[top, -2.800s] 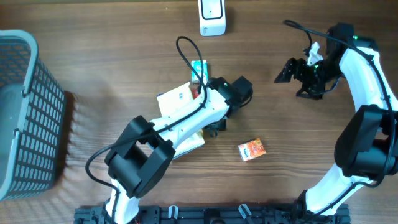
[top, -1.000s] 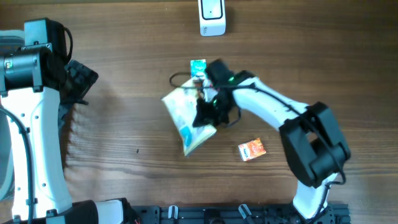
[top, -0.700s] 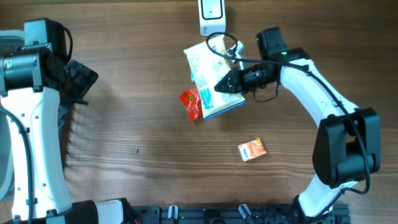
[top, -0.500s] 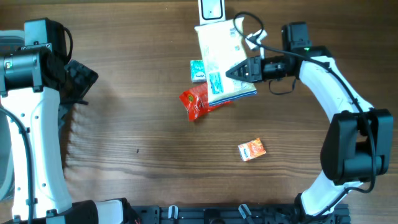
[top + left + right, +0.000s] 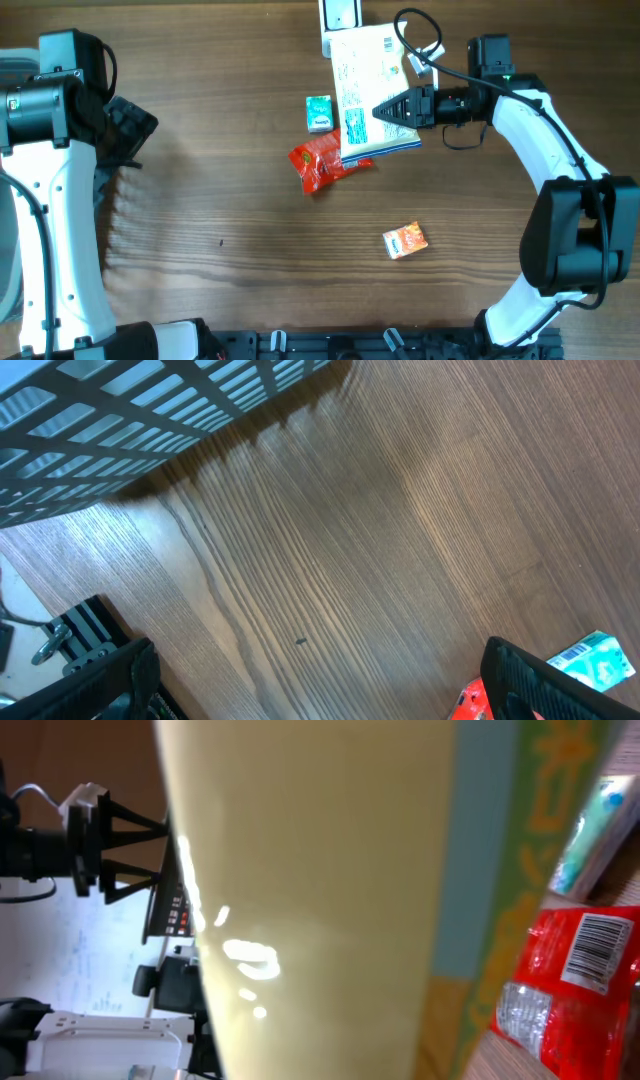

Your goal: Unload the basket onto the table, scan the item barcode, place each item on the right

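Right gripper (image 5: 384, 112) clamped on the packet (image 5: 362, 85), at its right edge, above the bench. Packet's long axis runs toward scanner (image 5: 341, 14), far end just beside it. Left gripper (image 5: 135, 125) wide open, empty, well apart.

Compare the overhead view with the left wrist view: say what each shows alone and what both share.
Only overhead: the white scanner, the right gripper shut on the large pale packet, and the small orange packet. Only left wrist: the mesh wall of the grey basket, seen close up. Both: the teal box, the red packet and the wooden table.
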Controlling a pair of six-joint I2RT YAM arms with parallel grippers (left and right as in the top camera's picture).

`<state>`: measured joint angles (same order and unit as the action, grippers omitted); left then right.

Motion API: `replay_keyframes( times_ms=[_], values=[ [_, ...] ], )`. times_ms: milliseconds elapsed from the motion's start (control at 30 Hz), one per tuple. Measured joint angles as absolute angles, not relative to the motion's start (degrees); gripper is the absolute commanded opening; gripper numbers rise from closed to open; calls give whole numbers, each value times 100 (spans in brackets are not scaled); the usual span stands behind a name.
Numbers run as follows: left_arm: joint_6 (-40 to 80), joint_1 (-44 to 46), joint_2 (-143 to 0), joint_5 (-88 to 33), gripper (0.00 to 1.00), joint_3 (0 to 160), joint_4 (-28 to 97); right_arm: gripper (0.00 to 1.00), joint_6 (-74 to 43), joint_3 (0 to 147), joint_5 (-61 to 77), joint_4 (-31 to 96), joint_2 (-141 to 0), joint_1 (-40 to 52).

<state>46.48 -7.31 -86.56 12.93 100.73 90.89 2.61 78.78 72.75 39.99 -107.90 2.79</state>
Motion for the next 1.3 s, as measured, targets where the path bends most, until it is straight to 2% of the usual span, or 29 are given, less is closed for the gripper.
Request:
replay_keyframes(
  times_ms=[67, 200, 300, 400, 467, 533, 633, 667, 733, 800, 833, 967, 1300],
  values=[
    [4648, -731, -8656, 1293, 100, 10073, 9089, 4, 117, 7878, 7000, 3990, -10790, 279],
    [4648, -731, -8656, 1293, 100, 10073, 9089, 4, -919, 7894, 5520, 3621, -10790, 325],
    [4648, -731, -8656, 1293, 100, 10073, 9089, 4, -1245, 8361, 3603, 4200, -10787, 661],
    [4648, -731, -8656, 1295, 100, 10073, 9089, 4, -1413, 9223, 843, 4338, -10783, 1387],
    [4648, -731, -8656, 1293, 100, 10073, 9089, 4, -1334, 9338, -1240, 3734, -10770, 1979],
    [4648, -731, -8656, 1293, 100, 10073, 9096, 4, -657, 9325, -2504, 2711, -10796, 2386],
    [4648, -731, -8661, 1295, 100, 10073, 9080, 4, 1594, 9435, -4217, -353, -11253, 2899],
    [4648, -731, -8661, 1295, 100, 10068, 9111, 4, 2121, 9463, -4436, -880, -11393, 2969],
    [4646, -731, -8663, 1295, 100, 10068, 9083, 4, 4147, 9504, -4899, -2718, -12042, 3142],
    [4648, -731, -8663, 1291, 100, 10066, 9096, 4, 5918, 9502, -5081, -3378, -12790, 3168],
    [4648, -731, -8663, 1291, 100, 10068, 9094, 4, 6416, 9498, -5137, -3385, -13113, 3168],
    [4648, -731, -8663, 1293, 100, 10068, 9089, 5, 7172, 9384, -5170, -3310, -13727, 3151],
    [4648, -731, -8663, 1293, 100, 10068, 9091, 4, 7317, 9391, -5148, -3395, -13725, 2637]
  ],
)
